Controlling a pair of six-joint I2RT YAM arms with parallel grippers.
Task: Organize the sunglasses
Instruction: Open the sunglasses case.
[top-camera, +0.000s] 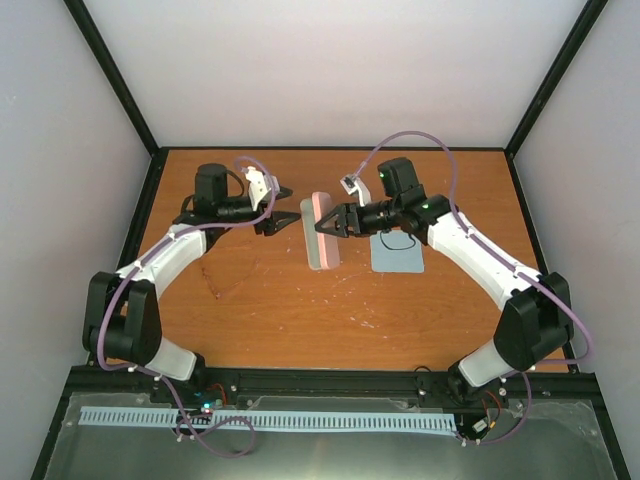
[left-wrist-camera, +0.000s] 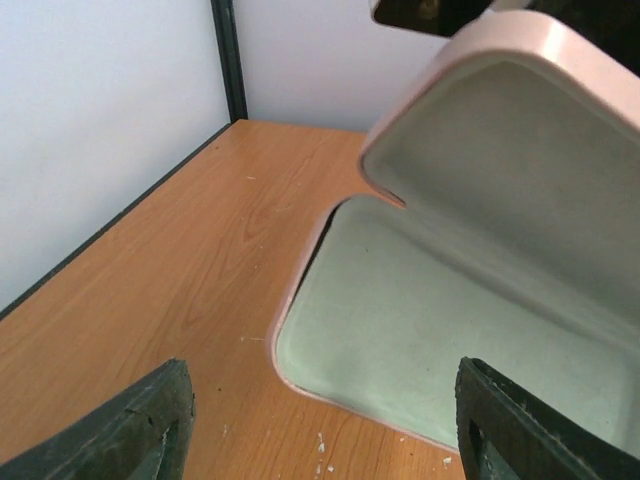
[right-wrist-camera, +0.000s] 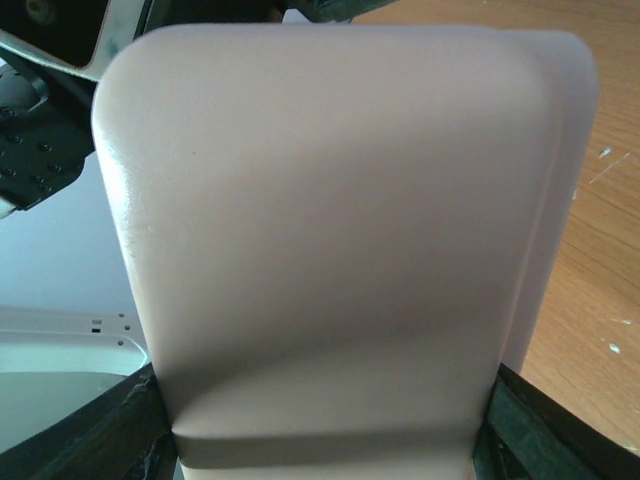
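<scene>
1. The pink case (top-camera: 324, 250) was held in the air above mid-worktop (top-camera: 260, 310), open, with its lid (right-wrist-camera: 320, 220) tilted up over the base.
2. The right gripper (top-camera: 330, 222) was clenched on that lid, one finger on each side edge, holding the case up.
3. The left gripper (top-camera: 288, 208) was released, jaws wide, hanging just beside the case's left side and touching nothing.
4. The left wrist view showed bare green lining (left-wrist-camera: 420, 330) inside, so we judged the case empty.
5. A thin dark shape over the grey mat (top-camera: 405, 262), just right of the case, was a cable of the right arm.
6. Risks we flagged:
   - The lid could slip from a smooth edge grip and snap down, possibly onto the left gripper as it reaches in.
   - Only the right gripper touched the case, so a pull on the lid could swing or tip the base.
   - Pushing the lid further back could strain the hinge.
   - The left arm's route to the mat crosses the raised lid and the right arm, so a collision was likely.
   - Unfolded glasses would stop the lid closing.
</scene>
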